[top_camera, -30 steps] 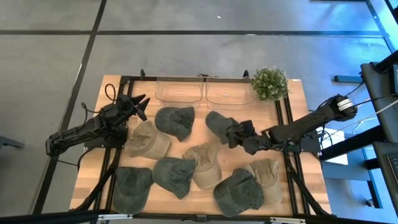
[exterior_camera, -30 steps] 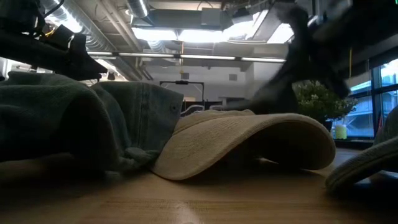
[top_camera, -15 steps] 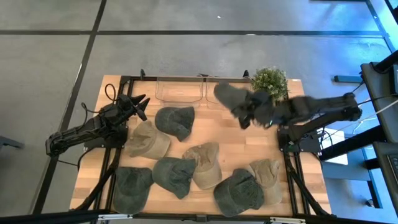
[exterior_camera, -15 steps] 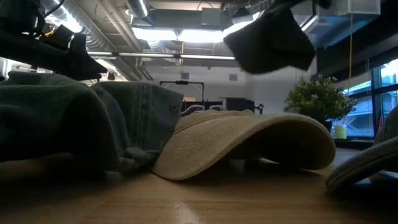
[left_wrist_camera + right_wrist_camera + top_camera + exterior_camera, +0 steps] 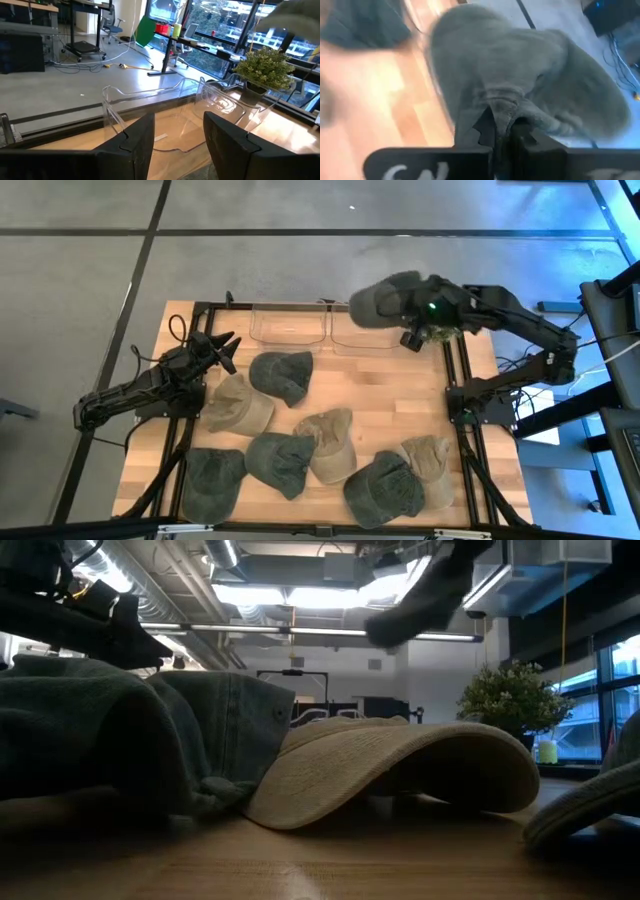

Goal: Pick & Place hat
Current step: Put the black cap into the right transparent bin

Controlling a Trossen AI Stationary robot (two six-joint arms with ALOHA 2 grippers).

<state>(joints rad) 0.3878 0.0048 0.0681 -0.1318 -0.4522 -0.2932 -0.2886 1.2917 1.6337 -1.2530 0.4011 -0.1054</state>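
A: Hat (image 5: 382,300) is pinched in the right tool (image 5: 412,308), hanging in the air above the right bin (image 5: 368,330).
B: Lower it straight below the tool before opening, so the brim clears the plant (image 5: 434,313) beside it.
A: Left tool (image 5: 222,346) is parked open, well apart.

Held hat (image 5: 385,298) above right bin (image 5: 366,332).
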